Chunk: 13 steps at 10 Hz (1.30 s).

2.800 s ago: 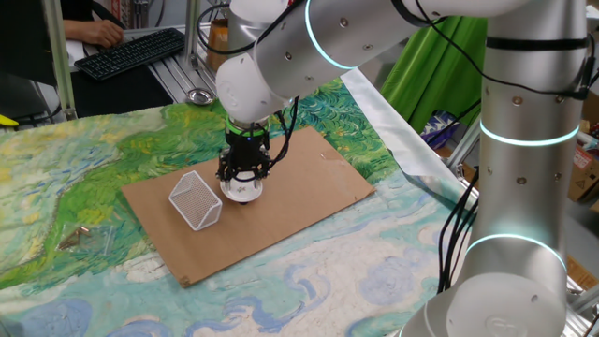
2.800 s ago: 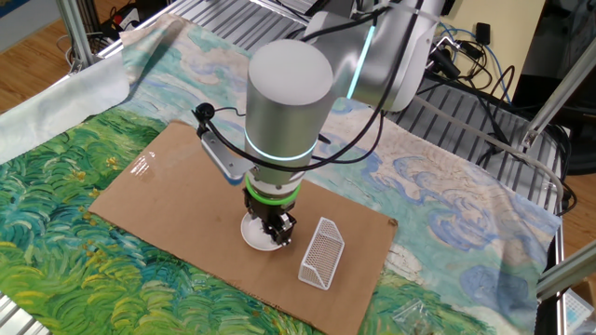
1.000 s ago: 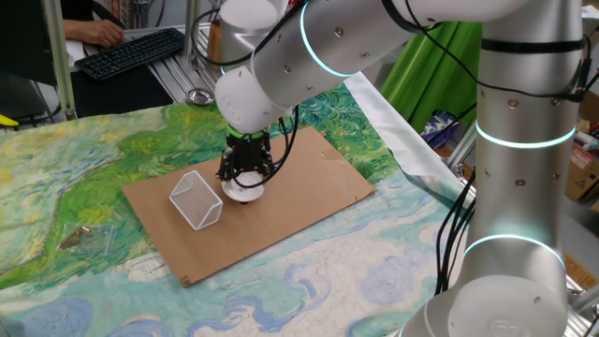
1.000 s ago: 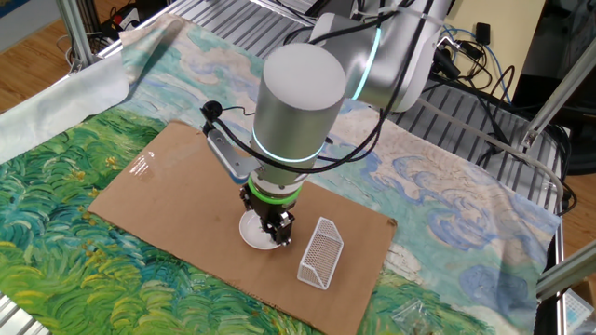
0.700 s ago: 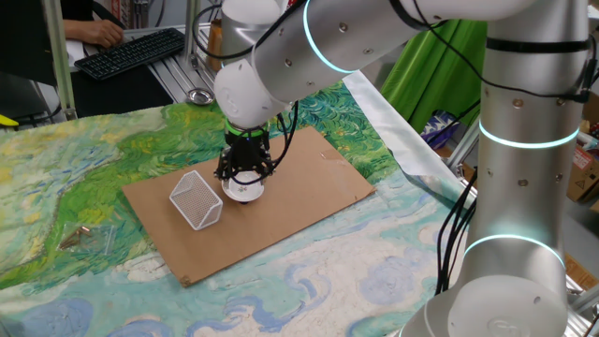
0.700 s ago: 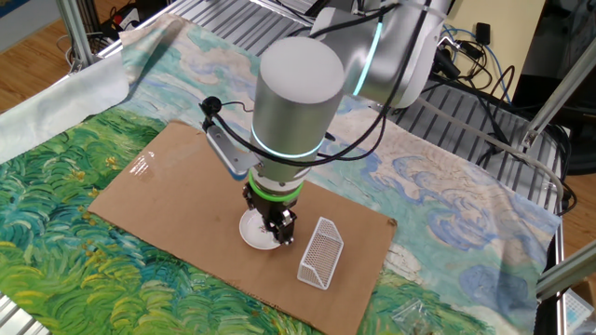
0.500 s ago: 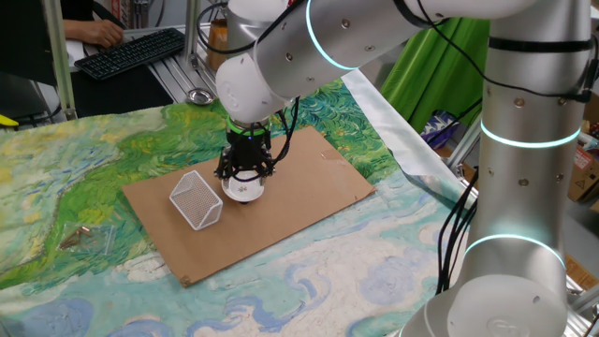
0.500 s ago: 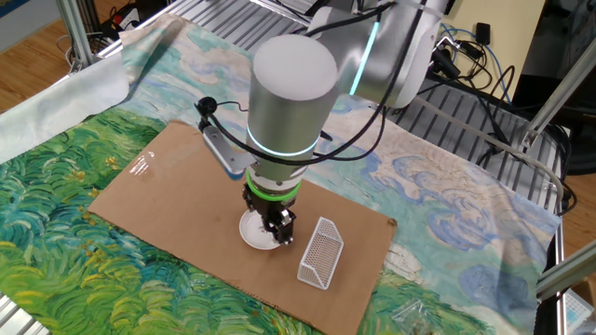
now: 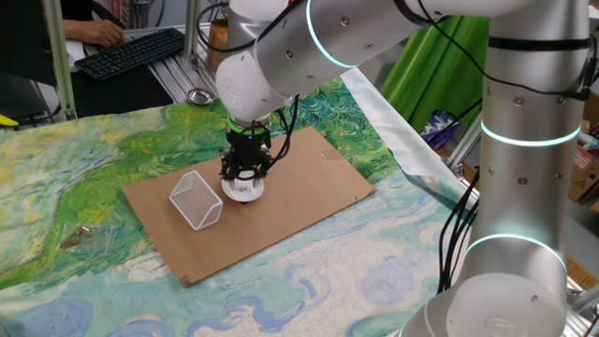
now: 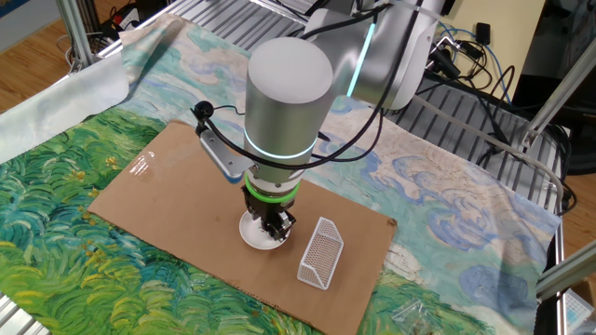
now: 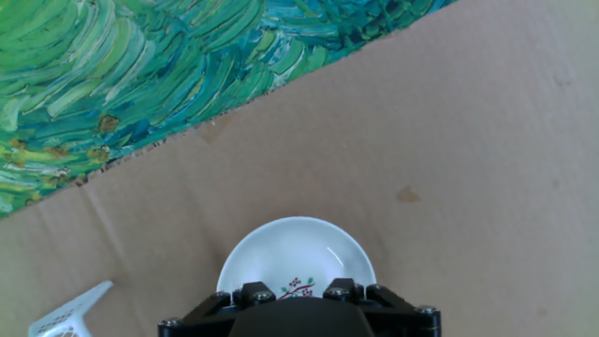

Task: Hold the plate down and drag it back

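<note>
The plate (image 9: 241, 193) is a small round white dish on the brown cardboard sheet (image 9: 309, 187), just right of the wire basket. My gripper (image 9: 242, 180) points straight down with its fingertips well apart inside the plate, touching it. In the other fixed view the gripper (image 10: 273, 227) stands on the right part of the plate (image 10: 253, 234). In the hand view the plate (image 11: 295, 251) lies at the bottom centre with a small flower mark. The black hand housing hides its near half and the fingertips.
A white wire-mesh basket (image 9: 197, 199) lies on its side close to the plate, and it also shows in the other fixed view (image 10: 318, 252). The painted cloth (image 9: 56, 178) surrounds the cardboard. A small metal bowl (image 9: 198, 95) and a keyboard (image 9: 131, 51) sit at the back.
The arm's upper links have swayed a little. The gripper and the plate stay at almost the same spot beside the basket.
</note>
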Tool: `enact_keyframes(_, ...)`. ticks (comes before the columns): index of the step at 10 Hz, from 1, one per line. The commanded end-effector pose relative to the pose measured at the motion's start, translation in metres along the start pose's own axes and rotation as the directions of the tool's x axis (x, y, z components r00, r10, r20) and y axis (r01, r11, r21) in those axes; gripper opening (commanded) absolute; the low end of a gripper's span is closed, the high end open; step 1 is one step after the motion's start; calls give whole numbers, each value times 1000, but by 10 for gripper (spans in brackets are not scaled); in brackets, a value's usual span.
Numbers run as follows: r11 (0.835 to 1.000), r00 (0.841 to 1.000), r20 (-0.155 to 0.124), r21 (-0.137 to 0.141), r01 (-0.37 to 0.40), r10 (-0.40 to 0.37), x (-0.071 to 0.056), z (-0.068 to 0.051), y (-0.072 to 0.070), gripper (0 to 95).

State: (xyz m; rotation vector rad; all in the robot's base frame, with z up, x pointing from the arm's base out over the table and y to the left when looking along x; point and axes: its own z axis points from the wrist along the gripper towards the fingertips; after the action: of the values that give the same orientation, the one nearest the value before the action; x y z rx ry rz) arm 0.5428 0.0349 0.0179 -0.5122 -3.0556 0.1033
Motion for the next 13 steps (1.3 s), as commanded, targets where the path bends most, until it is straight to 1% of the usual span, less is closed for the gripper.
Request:
enact_keyframes(1,1000,1000,-1,1,11,-11,-2,2,-2,190)
enact_keyframes(3,1000,1000,-1,1,15,-15,-4,4,-5,190)
enact_keyframes(5,1000,1000,-2,1,15,-15,-5,2,-7,190)
enact_keyframes(7,1000,1000,2,2,22,-22,-8,5,-11,190)
enact_keyframes(9,1000,1000,0,2,30,-30,-11,2,-16,190)
enact_keyframes(12,999,999,8,7,43,-43,-16,7,-23,190)
enact_keyframes(13,999,999,6,8,44,-44,-16,3,-25,190)
